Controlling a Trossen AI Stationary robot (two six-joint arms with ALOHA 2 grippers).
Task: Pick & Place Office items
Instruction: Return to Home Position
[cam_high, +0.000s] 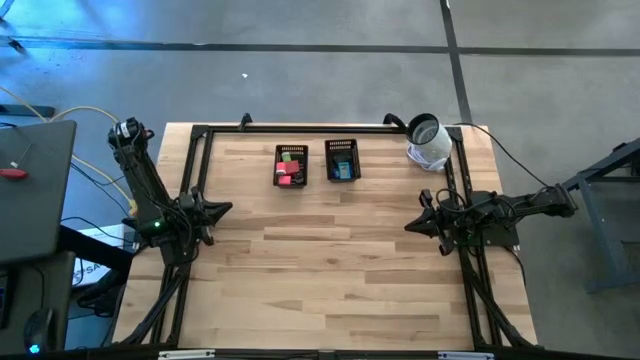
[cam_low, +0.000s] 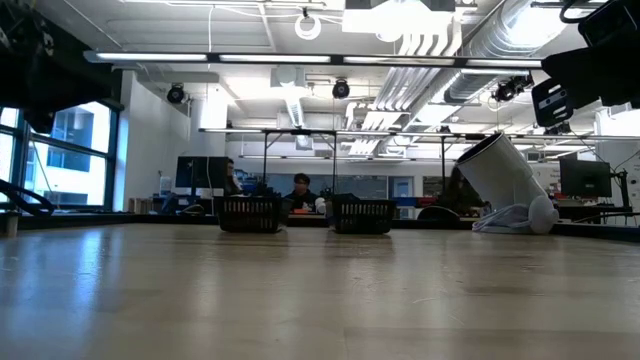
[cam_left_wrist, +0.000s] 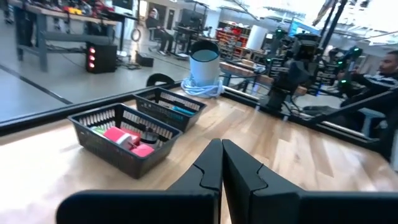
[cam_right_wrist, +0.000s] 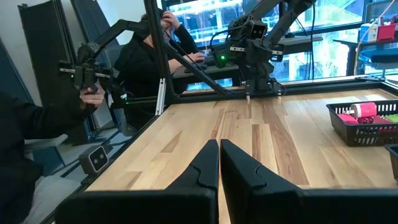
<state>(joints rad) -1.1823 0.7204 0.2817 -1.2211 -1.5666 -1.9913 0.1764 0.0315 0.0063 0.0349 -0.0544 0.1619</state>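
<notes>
Near top centre of the high view we see the office items (cam_high: 290, 172) lying inside two black mesh trays (cam_high: 342, 142). Our left gripper (cam_high: 222, 209) sits mid-left, our right gripper (cam_high: 412, 224) mid-right, both with fingers pressed together.

Two mesh trays (cam_low: 249, 214), tilted white cylinder (cam_high: 430, 143)

The pale wooden plank counter (cam_high: 330, 260) has a dark metal frame (cam_high: 300, 128) along its far edge and down both sides. Two black mesh trays stand side by side, slightly apart, near the middle of the far edge: the left tray (cam_high: 291, 147) and the right tray (cam_high: 342, 141). A white cylinder (cam_high: 428, 143) rests tilted at the far right corner
</notes>
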